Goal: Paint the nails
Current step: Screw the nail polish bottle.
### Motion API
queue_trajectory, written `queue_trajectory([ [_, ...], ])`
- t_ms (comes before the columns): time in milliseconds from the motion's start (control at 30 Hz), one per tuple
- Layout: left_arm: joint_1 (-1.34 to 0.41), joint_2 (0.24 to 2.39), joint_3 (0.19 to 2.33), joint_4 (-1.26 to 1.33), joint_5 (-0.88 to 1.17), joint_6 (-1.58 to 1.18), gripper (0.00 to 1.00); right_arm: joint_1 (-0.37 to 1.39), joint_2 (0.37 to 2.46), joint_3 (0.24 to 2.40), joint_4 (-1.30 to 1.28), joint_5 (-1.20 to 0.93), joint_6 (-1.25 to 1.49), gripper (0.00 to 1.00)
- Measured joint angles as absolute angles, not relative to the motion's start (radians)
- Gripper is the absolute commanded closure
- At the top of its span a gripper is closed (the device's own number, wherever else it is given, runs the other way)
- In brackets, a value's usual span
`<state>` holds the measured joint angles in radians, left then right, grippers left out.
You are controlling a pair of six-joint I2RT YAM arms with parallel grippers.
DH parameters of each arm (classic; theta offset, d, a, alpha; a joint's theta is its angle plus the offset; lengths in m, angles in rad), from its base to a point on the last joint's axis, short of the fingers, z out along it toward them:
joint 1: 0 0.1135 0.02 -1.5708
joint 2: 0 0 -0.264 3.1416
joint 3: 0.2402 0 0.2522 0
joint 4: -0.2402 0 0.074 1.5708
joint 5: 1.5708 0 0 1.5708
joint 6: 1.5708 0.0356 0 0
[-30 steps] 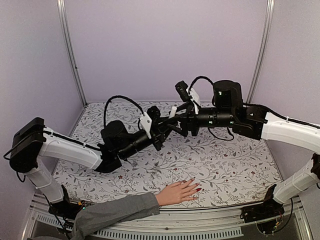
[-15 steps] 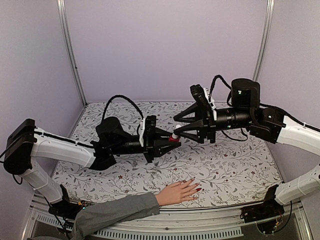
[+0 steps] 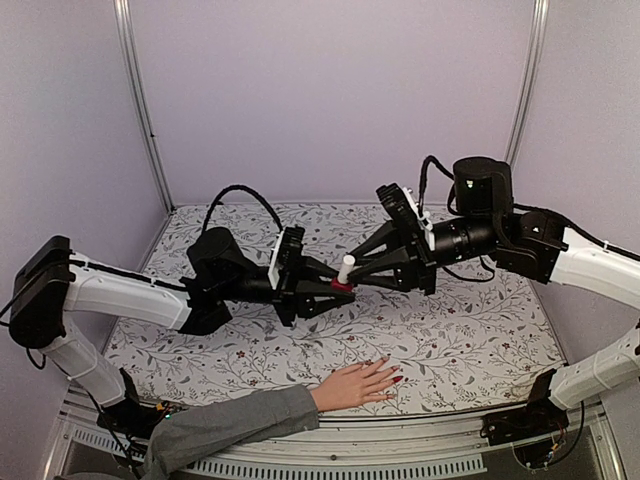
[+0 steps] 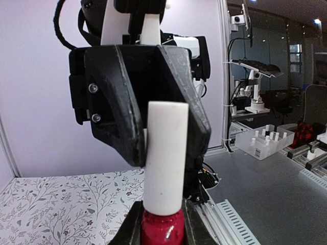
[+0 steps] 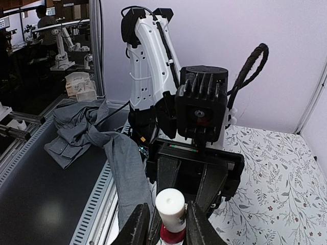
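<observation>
A pale hand (image 3: 352, 385) in a grey sleeve (image 3: 230, 423) lies flat at the table's near edge. At least one of the nails (image 3: 398, 379) is glossy red; the others are too small to tell. Above mid-table my left gripper (image 3: 336, 289) is shut on a small red bottle (image 4: 162, 228), held upright. Its white cap (image 4: 164, 158) stands between the fingers of my right gripper (image 5: 166, 220), which reaches in from the right. One finger (image 5: 200, 217) touches the cap; a thin dark slit shows beside the other. Whether they press on the cap I cannot tell.
The floral table cloth (image 3: 470, 330) spreads under both arms. The sleeve (image 5: 120, 163) runs over the slotted metal rail (image 3: 330, 465) at the near edge. Lilac walls with metal posts (image 3: 140, 100) close in the back and sides.
The right gripper's fingers were wide apart; they have narrowed around the white cap. The left arm has brought the bottle upright. The hand has not moved.
</observation>
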<state>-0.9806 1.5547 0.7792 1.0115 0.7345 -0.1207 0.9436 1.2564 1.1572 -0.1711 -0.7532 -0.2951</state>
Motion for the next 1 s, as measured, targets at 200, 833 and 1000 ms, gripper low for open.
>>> queue_trajectory([
  [200,-0.979,1.57,0.788,1.031,0.776,-0.152,1.0,0.945,1.27,1.17,-0.186,-0.767,-0.308,0.78],
  [833,-0.969,1.579,0.794,1.057,0.779,-0.183,1.0,0.95,1.295,1.207,-0.212,-0.738,-0.317,1.0],
  [1000,-0.961,1.57,0.794,1.056,0.698,-0.16,1.0,0.946,1.304,1.225,-0.206,-0.675,-0.284,1.0],
])
